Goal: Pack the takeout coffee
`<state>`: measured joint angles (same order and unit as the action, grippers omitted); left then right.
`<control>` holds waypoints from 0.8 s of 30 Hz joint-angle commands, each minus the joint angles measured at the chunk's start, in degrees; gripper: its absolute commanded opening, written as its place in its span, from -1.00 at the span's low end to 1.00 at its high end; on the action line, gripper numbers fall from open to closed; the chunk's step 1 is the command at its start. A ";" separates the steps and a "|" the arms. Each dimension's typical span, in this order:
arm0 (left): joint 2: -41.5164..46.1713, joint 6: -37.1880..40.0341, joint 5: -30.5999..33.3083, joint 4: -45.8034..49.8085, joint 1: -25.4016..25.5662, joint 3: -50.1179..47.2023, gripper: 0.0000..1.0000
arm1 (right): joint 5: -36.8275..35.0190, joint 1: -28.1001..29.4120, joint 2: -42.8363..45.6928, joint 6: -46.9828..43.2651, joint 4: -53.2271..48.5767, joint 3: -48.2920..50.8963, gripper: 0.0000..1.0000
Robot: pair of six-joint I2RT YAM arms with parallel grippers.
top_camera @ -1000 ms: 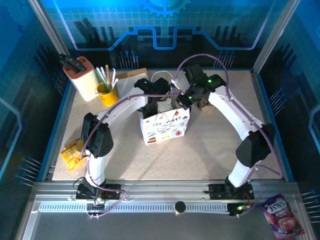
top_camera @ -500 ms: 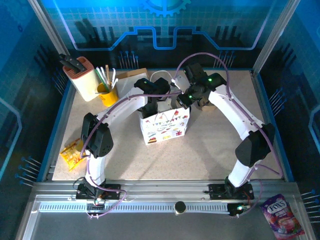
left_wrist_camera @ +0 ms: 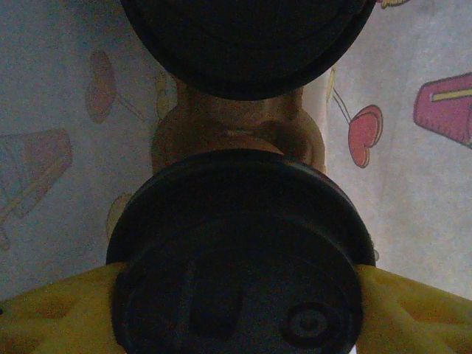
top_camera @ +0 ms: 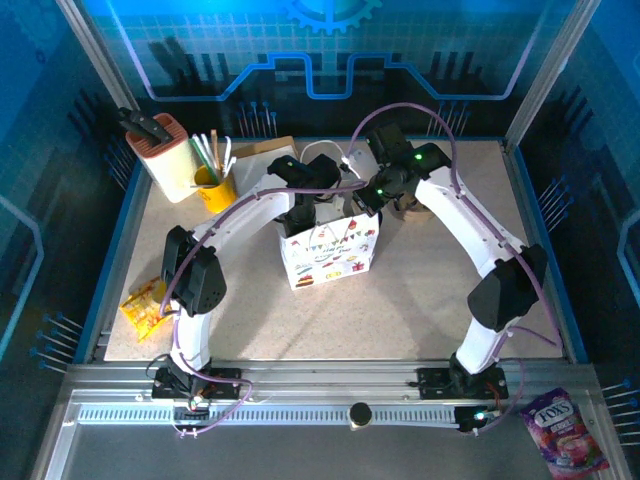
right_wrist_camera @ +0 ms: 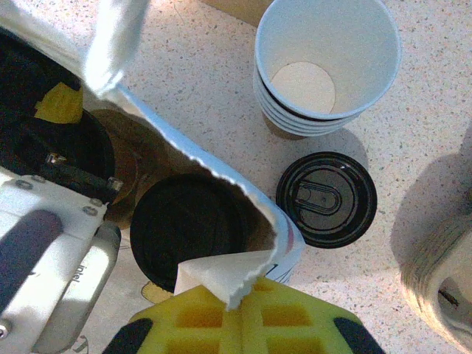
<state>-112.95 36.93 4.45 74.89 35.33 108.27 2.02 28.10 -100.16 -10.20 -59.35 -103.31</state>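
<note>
Takeout coffee [left_wrist_camera: 240, 251]: paper cup under a round black lid, seen lid-on from the left wrist camera. It sits low inside the paper bag [top_camera: 330, 255].
Second lidded cup [left_wrist_camera: 247, 37]: also in the bag, just beyond the first. The two lids are close, with a strip of carrier between them.
Pulp carrier [left_wrist_camera: 236, 129]: brown moulded piece under and between the two cups; most of it is hidden.
Left gripper [left_wrist_camera: 236, 313]: reaches down into the bag mouth. Its yellow fingers [left_wrist_camera: 59, 313] sit one on each side of the nearer lid and touch its rim, grasping that cup.
Right gripper [right_wrist_camera: 232, 299]: clenched on the bag's jagged top edge, with a fold of white paper pinched between the yellow pads.
Bag: white with printed party pictures, upright at mid-table [top_camera: 420, 300], mouth open upward.
Stack of empty cups [right_wrist_camera: 324, 66]: upright on the table outside the bag, white insides showing.
Loose lid [right_wrist_camera: 327, 199]: black, flat on the table between the stack and the bag.
Far-left corner: knife block [top_camera: 155, 145] with a yellow pot of utensils [top_camera: 215, 188] just beside it.
Left edge: yellow snack packet [top_camera: 143, 305].
Front right, off the table: purple candy bag [top_camera: 565, 432].
</note>
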 commanded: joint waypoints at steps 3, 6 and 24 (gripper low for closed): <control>1.53 2.19 -1.13 1.84 -1.06 1.28 -0.06 | -0.44 0.20 -1.40 -1.03 -2.74 -0.82 -0.86; 1.51 2.58 -1.37 1.94 -1.24 1.59 -0.06 | -0.43 0.21 -1.45 -1.14 -2.86 -0.89 -0.86; 1.12 3.45 -1.74 2.45 -1.50 1.86 -0.06 | -0.22 0.03 -1.64 -1.30 -2.72 -0.71 -0.86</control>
<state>-112.95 39.20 4.21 75.16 34.37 108.27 2.17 28.10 -100.33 -10.61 -59.46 -103.42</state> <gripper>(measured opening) 0.671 0.074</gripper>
